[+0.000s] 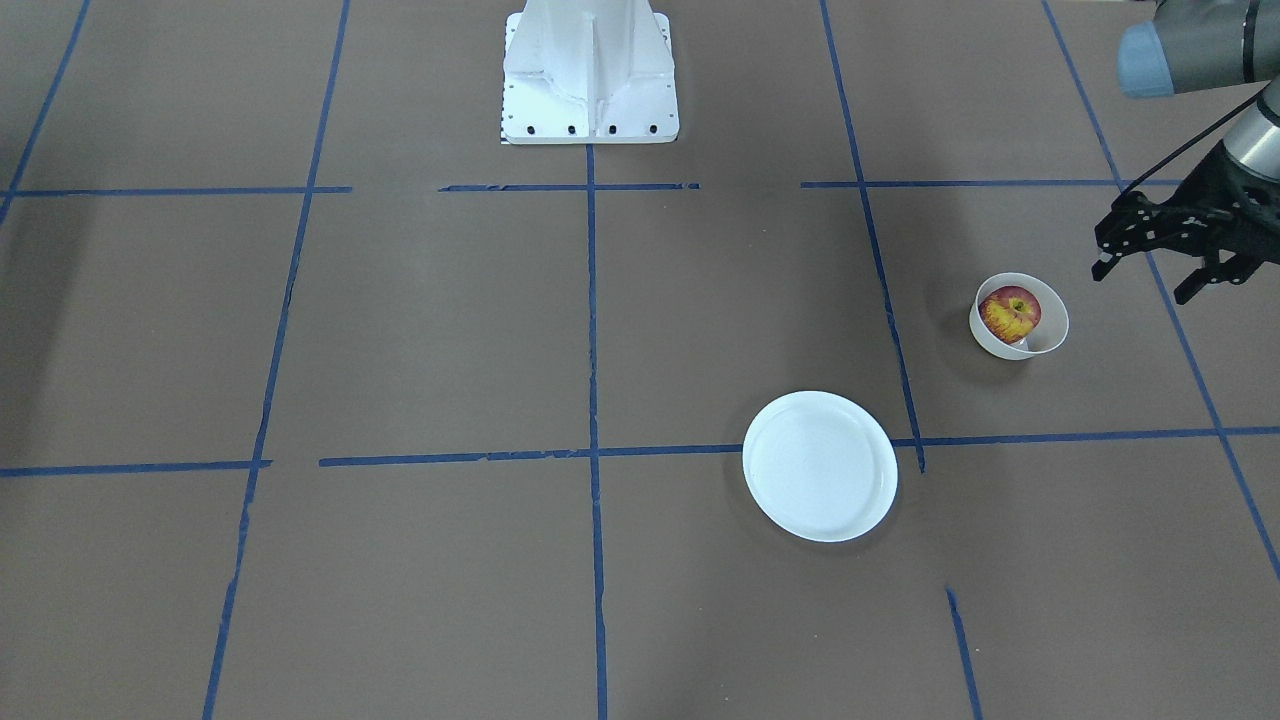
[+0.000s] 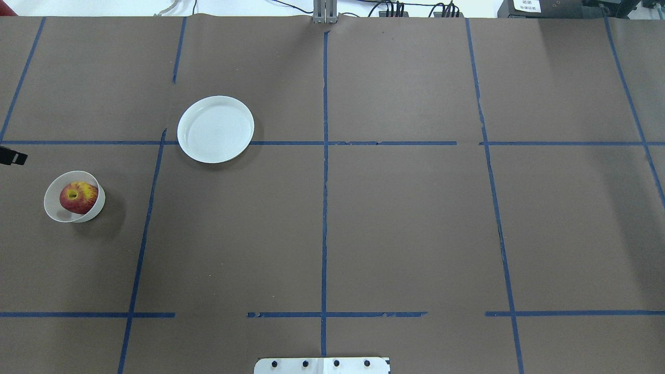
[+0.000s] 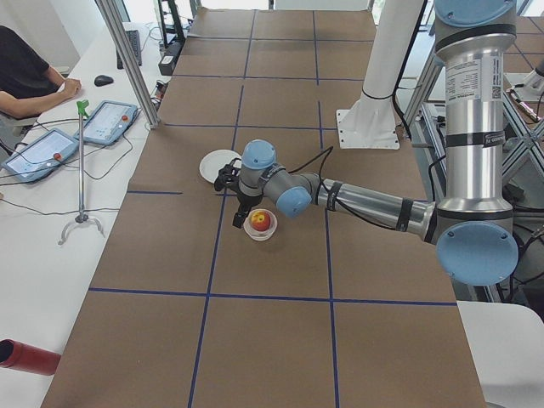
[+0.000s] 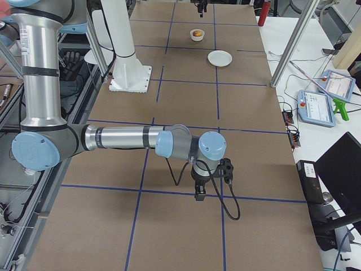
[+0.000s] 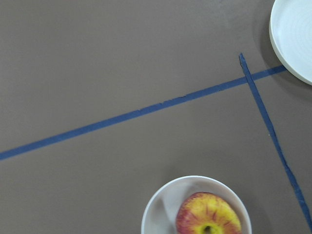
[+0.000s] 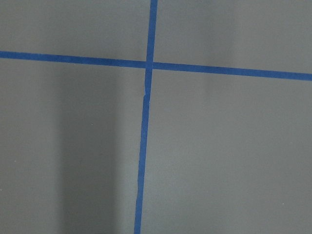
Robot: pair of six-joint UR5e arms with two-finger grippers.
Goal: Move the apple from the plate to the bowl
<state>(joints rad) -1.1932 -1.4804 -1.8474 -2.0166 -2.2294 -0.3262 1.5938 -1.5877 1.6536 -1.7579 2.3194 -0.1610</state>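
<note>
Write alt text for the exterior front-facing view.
A red-and-yellow apple sits in a small white bowl on the brown table; the white plate lies empty nearer the camera. The left gripper, jaws open, hovers apart from the bowl at the right edge.

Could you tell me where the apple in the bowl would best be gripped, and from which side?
Probably from straight above, pinching the apple's upper sides. The bowl's thin walls surround it, leaving only its top exposed.
</note>
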